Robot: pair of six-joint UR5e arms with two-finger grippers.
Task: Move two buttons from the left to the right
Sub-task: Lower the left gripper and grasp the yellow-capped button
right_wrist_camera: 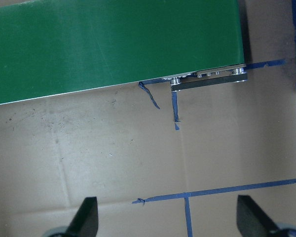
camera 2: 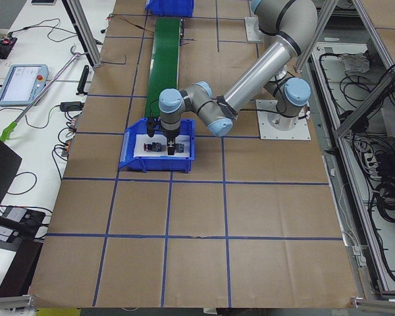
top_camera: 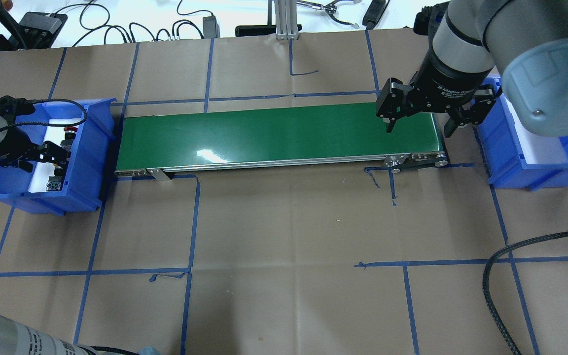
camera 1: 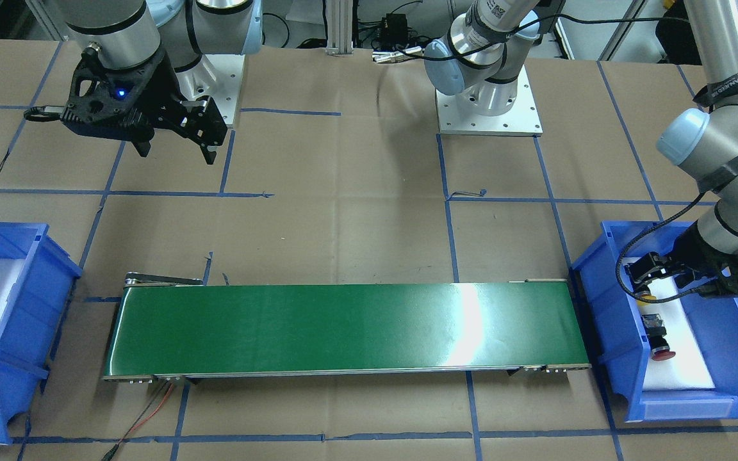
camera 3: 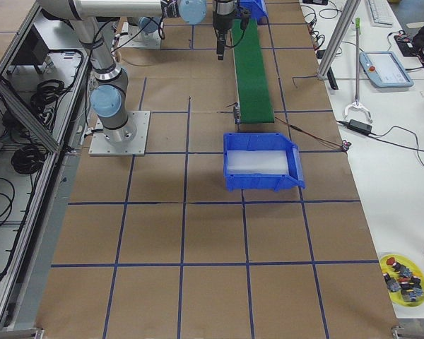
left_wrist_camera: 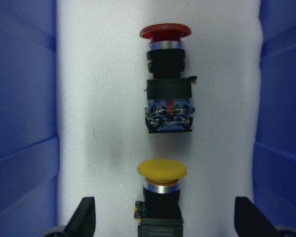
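The yellow button (left_wrist_camera: 162, 170) loses the lower part of its block body to the left wrist view's bottom edge. In the front-facing view the left gripper (left_wrist_camera: 165, 219) covers most of it. The right arm (top_camera: 461, 54) hides part of the right bin (top_camera: 520, 172). In the left side view that button's cap colour seems too small to tell.

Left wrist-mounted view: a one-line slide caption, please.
Open left pincer flanks the yellow button on white foam; red button lies beyond.
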